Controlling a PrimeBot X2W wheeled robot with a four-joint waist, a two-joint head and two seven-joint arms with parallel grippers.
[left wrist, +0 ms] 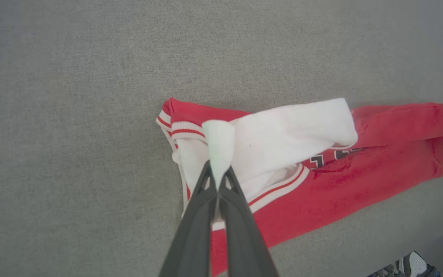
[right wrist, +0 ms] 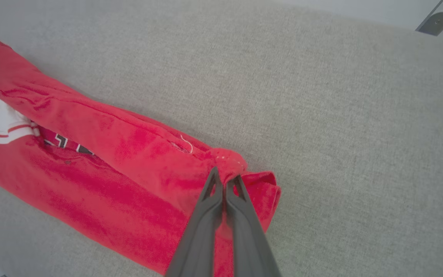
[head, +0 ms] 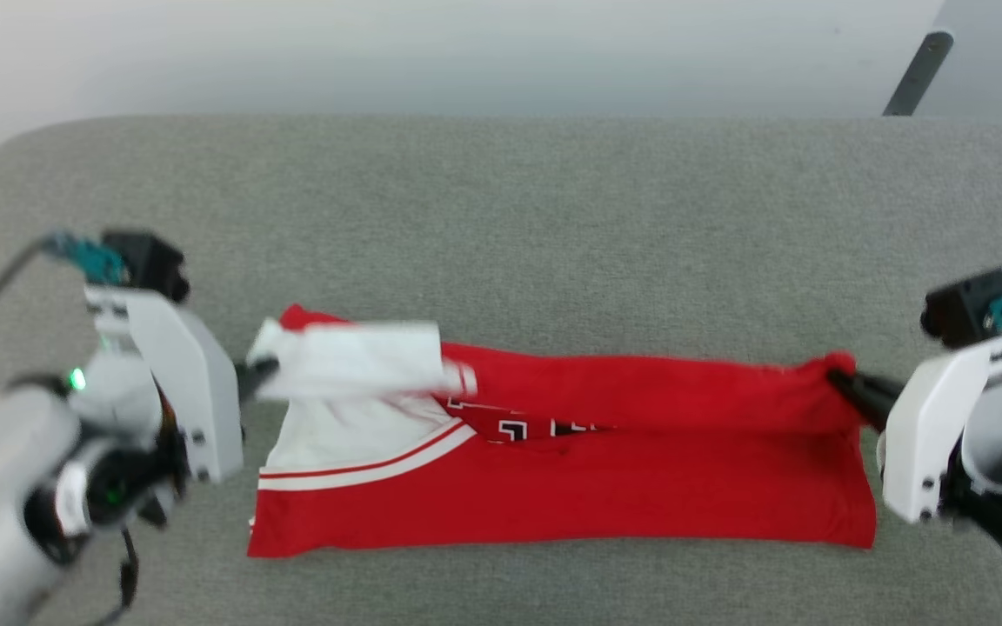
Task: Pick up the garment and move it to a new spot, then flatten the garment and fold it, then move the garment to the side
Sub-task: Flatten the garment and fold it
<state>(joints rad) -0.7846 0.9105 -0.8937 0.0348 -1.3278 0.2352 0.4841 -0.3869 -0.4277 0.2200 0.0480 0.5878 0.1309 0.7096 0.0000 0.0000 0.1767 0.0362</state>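
You're mid-fold: the garment (head: pixel 553 487) lies lengthwise on the grey surface (head: pixel 501 217). The left gripper (head: pixel 259 374) is pinched on the white sleeve (left wrist: pixel 290 127), and the right gripper (head: pixel 838 381) on what looks like a red hem corner (right wrist: pixel 229 163). Next, carry both ends evenly toward the near edge and lay them down.

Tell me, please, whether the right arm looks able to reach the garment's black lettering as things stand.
Probably not: the right fingers are shut on the garment's red corner, and a folded red layer partly covers the lettering.
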